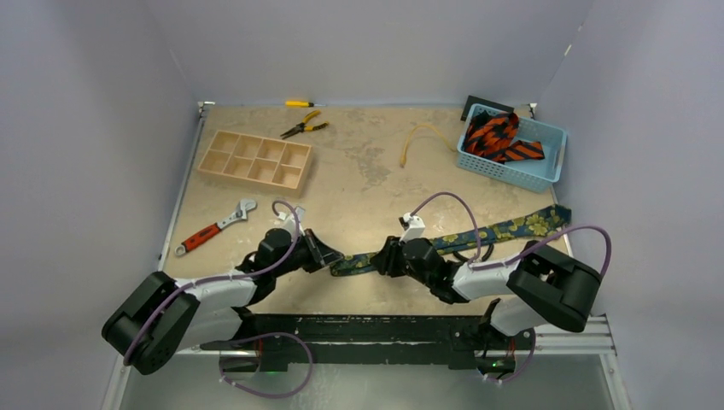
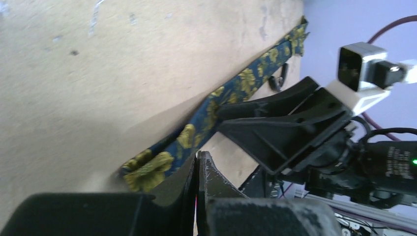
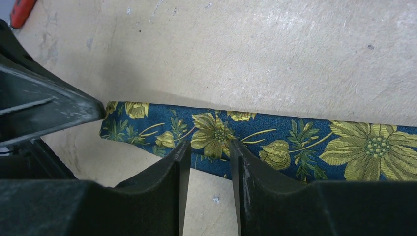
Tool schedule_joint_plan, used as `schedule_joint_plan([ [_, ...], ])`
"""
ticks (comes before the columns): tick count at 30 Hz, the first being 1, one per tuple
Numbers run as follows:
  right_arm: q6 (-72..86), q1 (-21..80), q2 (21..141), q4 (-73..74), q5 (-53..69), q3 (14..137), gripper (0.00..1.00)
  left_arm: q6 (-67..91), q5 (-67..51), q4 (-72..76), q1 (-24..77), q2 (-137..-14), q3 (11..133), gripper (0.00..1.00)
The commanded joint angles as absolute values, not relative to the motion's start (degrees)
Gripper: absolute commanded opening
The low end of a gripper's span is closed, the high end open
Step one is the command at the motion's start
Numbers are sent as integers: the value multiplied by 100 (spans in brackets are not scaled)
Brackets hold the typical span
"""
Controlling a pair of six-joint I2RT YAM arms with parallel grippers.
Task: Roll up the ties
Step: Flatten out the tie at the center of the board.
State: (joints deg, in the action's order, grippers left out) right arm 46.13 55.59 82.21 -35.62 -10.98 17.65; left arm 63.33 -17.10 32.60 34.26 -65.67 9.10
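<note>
Stretching across the near right of the desk (image 1: 359, 171), the navy tie (image 1: 512, 229) with gold-yellow flowers lies flat and unrolled. Its wide end is at the right edge and its narrow end near the middle, between the two arms. A blue basket (image 1: 551, 171) in the far right corner holds the orange-red striped ties (image 1: 495, 137), bunched together. The right hand (image 3: 210, 147) sits low over the navy tie just short of its narrow end, fingers a small gap apart astride the near edge and gripping nothing. The left hand (image 2: 197, 158) has its fingers closed together, the tip just beside the very end of the cloth; whether it nips a corner I cannot tell. The step in hand looks like starting the first turn of the roll. That should go best if one hand pins the cloth flat a little way back while the other tucks the narrow end over squarely, so the roll starts tight and runs straight along the tie, not off at an angle.
</note>
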Motion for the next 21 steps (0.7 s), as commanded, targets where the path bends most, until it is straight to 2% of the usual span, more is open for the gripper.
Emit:
schedule_joint_plan([
  [1,4860,5628,8235,-3057,-1270,1438,40,6218,-1520,3924,3454,-6863,548,0],
  [7,4991,5682,8204,-3153,-1304,1311,40,6275,-1726,4777,3507,-7239,30,0],
  [10,4986,5703,8126,-3197,-1305,1293,40,6065,-1703,4753,3696,-7337,0,0],
  [12,4952,5717,7946,-3155,-1335,1315,45,5867,-1564,4600,3819,-7395,7,0],
  [16,4885,5730,7168,-2639,-1497,1502,61,5585,-1223,4352,3931,-7432,0,0],
  [19,4727,5730,6607,-2234,-1444,1723,63,5431,-1010,4204,3935,-7350,0,0],
  [21,4546,5730,6573,-2061,-1241,1932,61,5325,-906,4082,3938,-7223,0,0],
])
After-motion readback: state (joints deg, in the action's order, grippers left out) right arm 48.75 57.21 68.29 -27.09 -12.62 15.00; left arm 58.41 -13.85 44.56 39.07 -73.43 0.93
